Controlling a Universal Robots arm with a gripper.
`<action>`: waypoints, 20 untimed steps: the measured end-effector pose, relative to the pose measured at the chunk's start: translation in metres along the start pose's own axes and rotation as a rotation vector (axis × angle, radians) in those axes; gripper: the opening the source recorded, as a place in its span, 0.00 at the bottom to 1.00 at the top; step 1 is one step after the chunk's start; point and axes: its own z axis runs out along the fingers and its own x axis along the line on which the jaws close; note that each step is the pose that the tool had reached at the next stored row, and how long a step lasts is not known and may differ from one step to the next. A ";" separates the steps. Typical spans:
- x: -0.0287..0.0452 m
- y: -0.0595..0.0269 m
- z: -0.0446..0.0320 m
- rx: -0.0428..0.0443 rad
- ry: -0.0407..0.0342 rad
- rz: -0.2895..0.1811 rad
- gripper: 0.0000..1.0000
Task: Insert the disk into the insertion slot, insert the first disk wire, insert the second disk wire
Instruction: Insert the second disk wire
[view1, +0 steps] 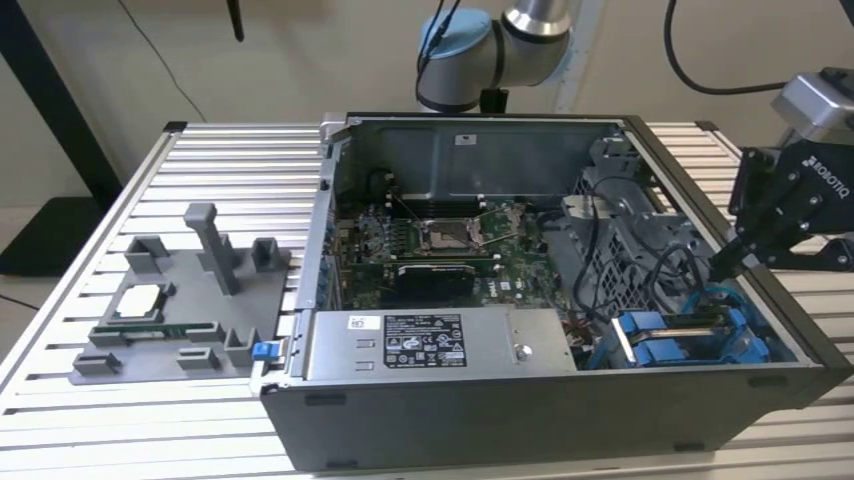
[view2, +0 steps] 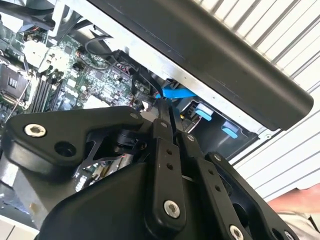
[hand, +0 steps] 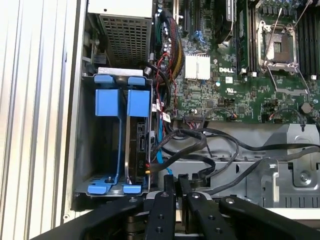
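Note:
The disk (hand: 136, 150) stands on edge inside the insertion slot (hand: 82, 150), a grey metal drive cage with blue carrier trim (hand: 110, 102) at the case corner. In the exterior view the disk (view1: 687, 325) lies low in that cage (view1: 654, 345) on the exterior view's right. My gripper (view1: 731, 268) hangs just above the cage's rear side, fingers pressed together on a thin blue disk wire (view2: 177, 94). Both wrist views show the fingertips (hand: 169, 186) close to each other, with the blue wire (hand: 159, 142) running down beside the disk.
A grey power-supply box (view1: 427, 342) with a sticker sits along the case's front wall. The green motherboard (view1: 441, 240) fills the case floor. Black cables (hand: 210, 145) loop beside the cage. A grey fixture (view1: 174, 310) stands on the slatted table at the exterior view's left.

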 end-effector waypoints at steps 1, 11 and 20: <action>0.0000 0.0000 0.0000 0.0000 0.0001 0.000 0.00; -0.0001 0.0012 -0.0065 -0.0024 0.0250 0.005 1.00; 0.0048 0.0002 -0.0038 -0.0034 0.0271 0.005 1.00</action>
